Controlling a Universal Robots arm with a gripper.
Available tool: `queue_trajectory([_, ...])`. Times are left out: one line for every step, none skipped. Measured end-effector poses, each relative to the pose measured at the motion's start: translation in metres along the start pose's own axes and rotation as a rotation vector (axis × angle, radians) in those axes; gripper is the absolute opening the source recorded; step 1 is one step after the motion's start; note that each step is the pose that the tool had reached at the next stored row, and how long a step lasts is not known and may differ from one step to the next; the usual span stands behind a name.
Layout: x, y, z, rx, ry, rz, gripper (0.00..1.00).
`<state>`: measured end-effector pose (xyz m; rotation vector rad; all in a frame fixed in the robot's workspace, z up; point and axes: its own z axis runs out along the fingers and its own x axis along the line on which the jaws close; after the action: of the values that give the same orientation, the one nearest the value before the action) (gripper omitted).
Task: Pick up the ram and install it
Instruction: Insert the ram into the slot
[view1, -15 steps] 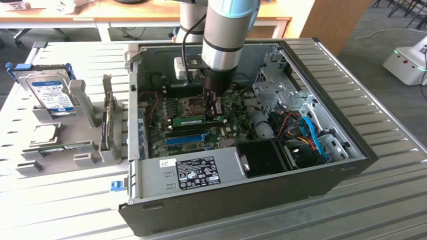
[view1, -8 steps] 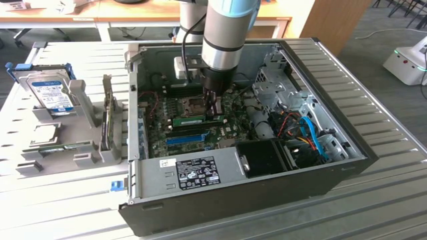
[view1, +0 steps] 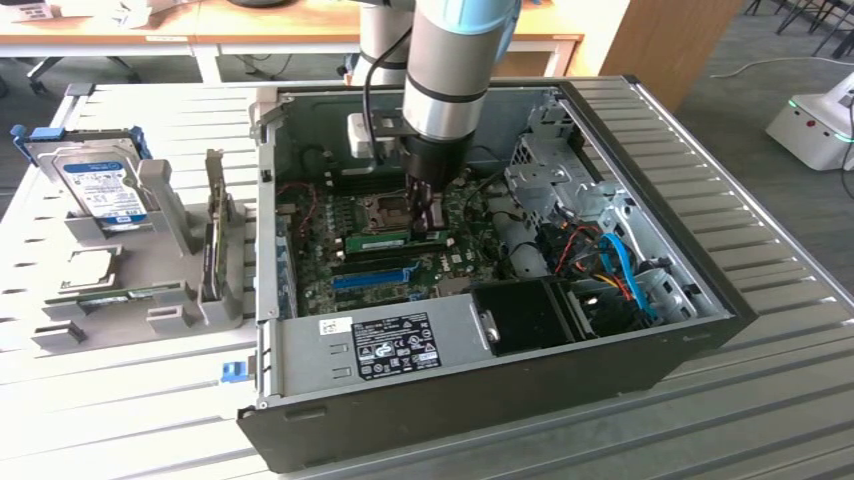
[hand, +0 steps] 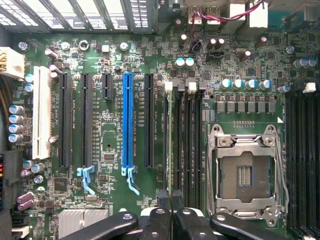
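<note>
The ram (view1: 387, 241) is a thin green stick standing on edge in a black memory slot of the motherboard (view1: 447, 262), inside the open computer case. In the wrist view the ram (hand: 170, 140) shows edge-on as a narrow green line next to other black slots. My gripper (view1: 426, 222) reaches straight down into the case and is shut on the ram near the end at the exterior view's right. In the wrist view my gripper (hand: 171, 199) has its black fingertips (hand: 162, 196) closed together over that edge.
A bright-blue slot (hand: 128, 120) and the open processor socket (hand: 245, 175) flank the memory slots. The power supply (view1: 387, 345), cables (view1: 621, 270) and the case walls (view1: 667, 190) hem in the arm. A grey rack outside holds a hard drive (view1: 104, 190) and a card (view1: 214, 230).
</note>
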<state>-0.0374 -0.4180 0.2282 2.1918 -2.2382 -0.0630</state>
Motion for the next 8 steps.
queue_trajectory([0.0001,0.0003,0.0000,0.0001,0.0001,0.000,0.12])
queue_trajectory([0.0001,0.0003,0.0000,0.0002,0.0000,0.000,0.12])
queue_trajectory([0.0001,0.0003,0.0000,0.0002,0.0000,0.000,0.12])
queue_trajectory([0.0001,0.0003,0.0000,0.0002,0.0000,0.000,0.12])
queue_trajectory([0.0001,0.0003,0.0000,0.0002,0.0000,0.000,0.12])
queue_trajectory([0.0001,0.0003,0.0001,0.0003,0.0000,0.000,0.12])
queue_trajectory([0.0002,0.0003,0.0004,0.0004,-0.0001,0.000,0.12])
queue_trajectory([0.0002,0.0003,0.0006,0.0004,0.0000,0.000,0.12])
